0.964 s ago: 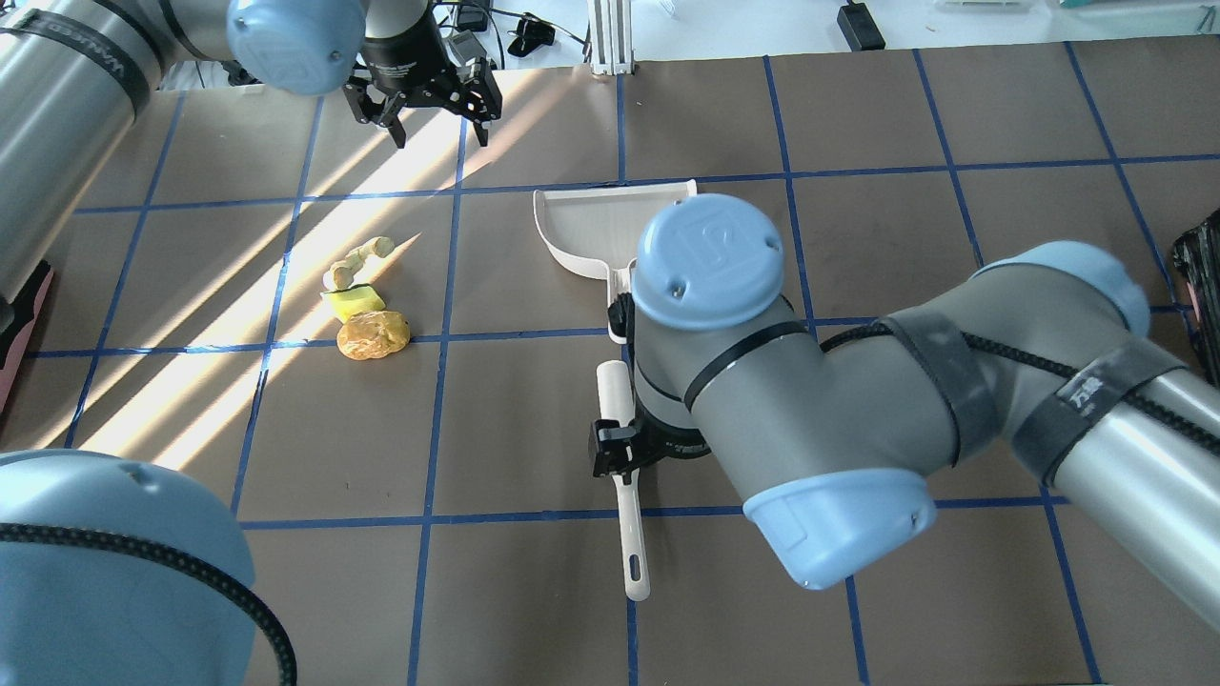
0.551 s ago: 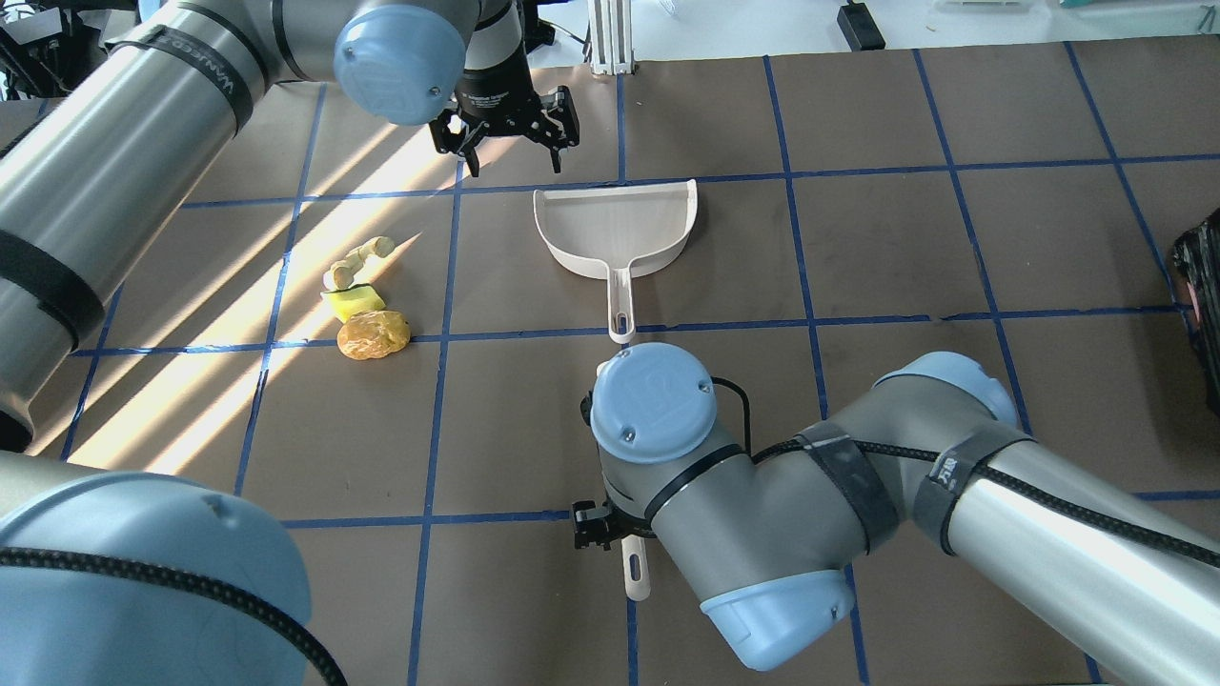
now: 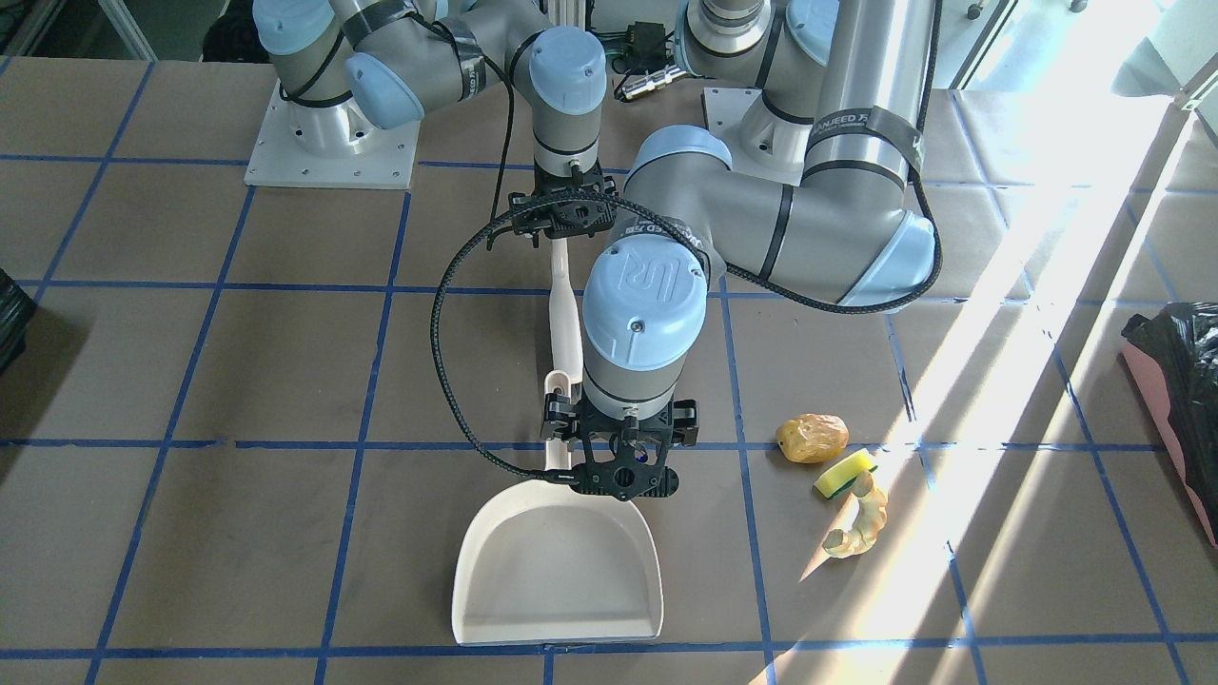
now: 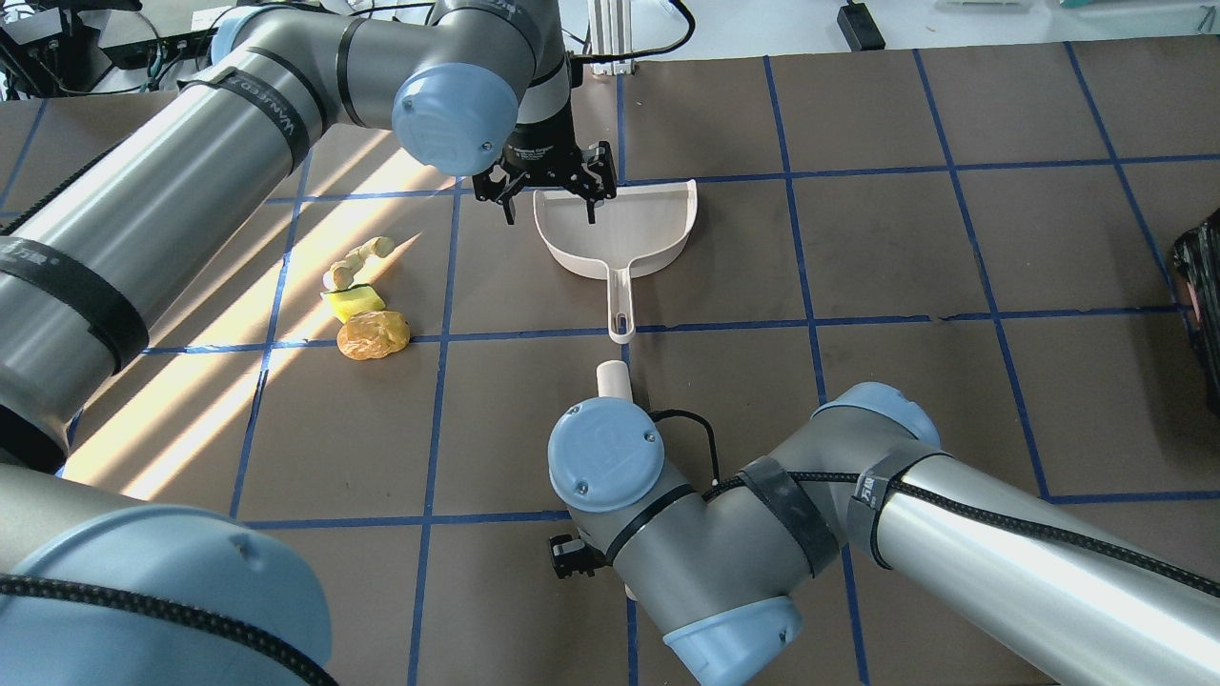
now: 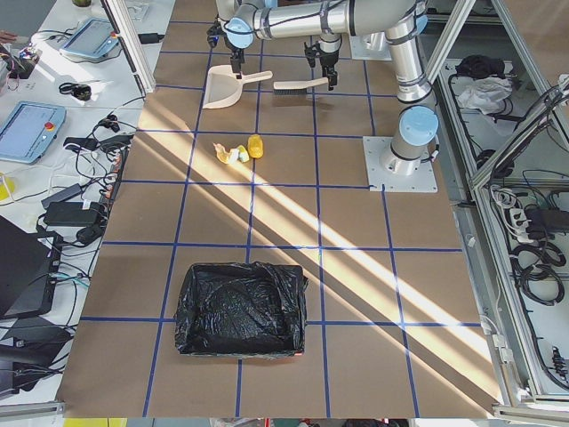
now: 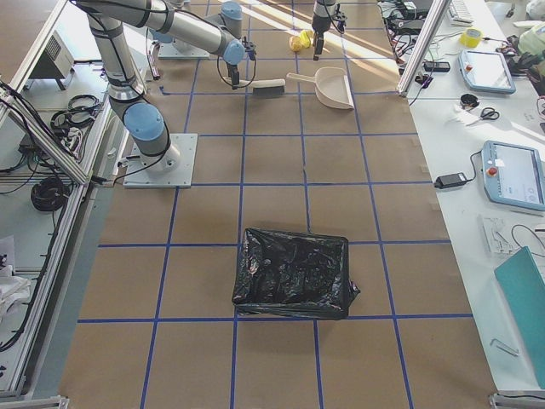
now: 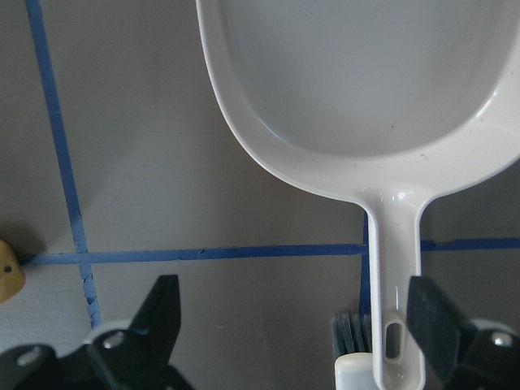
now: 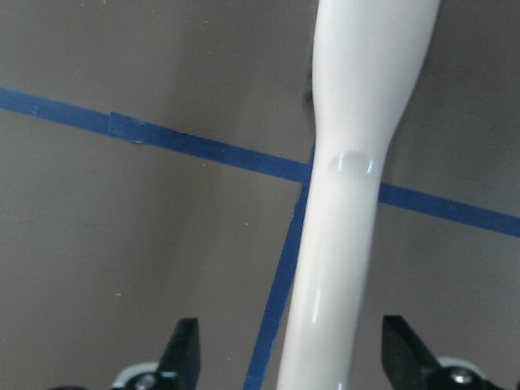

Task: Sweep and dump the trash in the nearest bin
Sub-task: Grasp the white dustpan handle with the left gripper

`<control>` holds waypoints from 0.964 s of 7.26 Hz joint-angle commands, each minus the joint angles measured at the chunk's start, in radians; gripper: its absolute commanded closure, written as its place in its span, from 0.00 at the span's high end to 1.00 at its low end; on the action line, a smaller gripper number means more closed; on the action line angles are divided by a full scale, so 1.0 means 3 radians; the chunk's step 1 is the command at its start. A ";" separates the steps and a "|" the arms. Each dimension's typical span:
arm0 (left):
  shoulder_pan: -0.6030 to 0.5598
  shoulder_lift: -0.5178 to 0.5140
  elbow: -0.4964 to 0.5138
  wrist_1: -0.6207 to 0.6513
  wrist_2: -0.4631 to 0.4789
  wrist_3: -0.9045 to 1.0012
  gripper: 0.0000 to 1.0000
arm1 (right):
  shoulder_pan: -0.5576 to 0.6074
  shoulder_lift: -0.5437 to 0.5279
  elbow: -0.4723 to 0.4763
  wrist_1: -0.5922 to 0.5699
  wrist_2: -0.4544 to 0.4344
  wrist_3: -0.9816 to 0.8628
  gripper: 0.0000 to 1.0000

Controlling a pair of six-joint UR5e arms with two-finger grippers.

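Note:
The trash lies together in a sunlit patch: a golden-brown chunk, a yellow-green sponge wedge and a twisted beige piece. The white dustpan lies flat to their right. My left gripper is open and empty above the pan's left side. The white brush lies in front of the pan's handle. My right gripper is open, one finger on each side of the brush handle without touching it. The pink bin with a black bag stands at the table end on my left.
A second black-bagged container sits at the table end on my right. The brown table is marked with a blue tape grid. My right arm's elbow hides most of the brush in the overhead view.
My left gripper has moved right and nearer, from the far table edge to above the dustpan's left side. My right gripper has slid back along the brush handle towards me. Both stay open.

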 commanded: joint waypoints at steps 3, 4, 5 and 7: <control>-0.0101 -0.0012 -0.0312 0.0315 -0.0133 0.0048 1.00 | -0.0016 -0.0061 -0.0007 0.0061 -0.0138 0.0075 0.70; -0.0162 -0.0017 -0.0323 0.0366 -0.0133 0.0064 1.00 | -0.0016 -0.0061 -0.0007 0.0061 -0.0138 0.0100 0.61; -0.0193 -0.0022 -0.0333 0.0371 -0.0138 0.0064 1.00 | -0.0016 -0.0061 -0.0012 0.0067 -0.0138 0.0106 0.46; -0.0204 -0.0053 -0.0409 0.0387 -0.0133 0.0170 0.98 | -0.0021 -0.0061 -0.0012 0.0077 -0.0138 0.0121 0.11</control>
